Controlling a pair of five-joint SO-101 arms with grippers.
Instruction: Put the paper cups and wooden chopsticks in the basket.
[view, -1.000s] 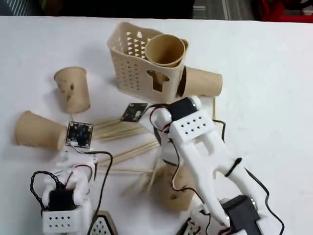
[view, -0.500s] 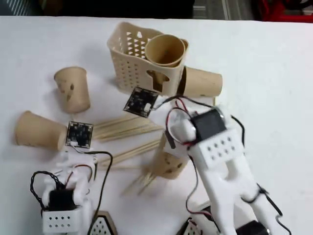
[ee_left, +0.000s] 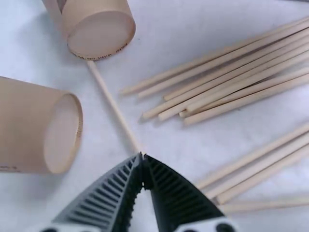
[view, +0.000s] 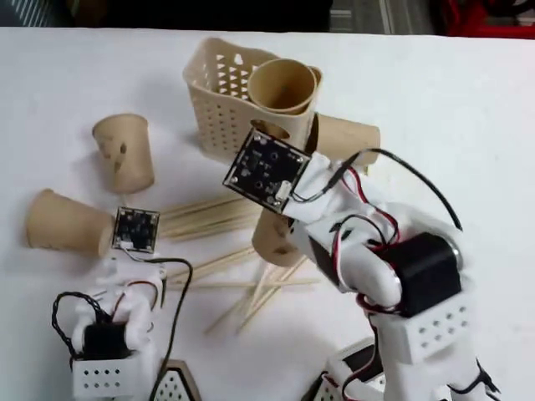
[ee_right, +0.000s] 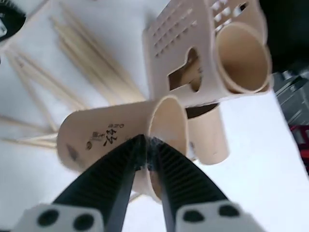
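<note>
From above, I see my cup (view: 272, 240) hanging just before the basket (view: 219, 104), lifted off the chopsticks (view: 209, 219) since a second ago. On the left wrist, the left gripper (ee_left: 143, 162) is closed and empty, with two cups (ee_left: 99, 26) nearby. On the right wrist, the right gripper (ee_right: 146, 145) is clamped on the cup's rim.

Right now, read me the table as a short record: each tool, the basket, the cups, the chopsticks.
Right tool: shut on the rim of a tan paper cup, near the basket
Left tool: shut, tips at a loose chopstick end
Cream perforated plastic basket: holds a second paper cup, mouth up
Cups on table: a cup lying beside the basket, two cups at the left
Pale wooden chopsticks: scattered on the white table
</note>
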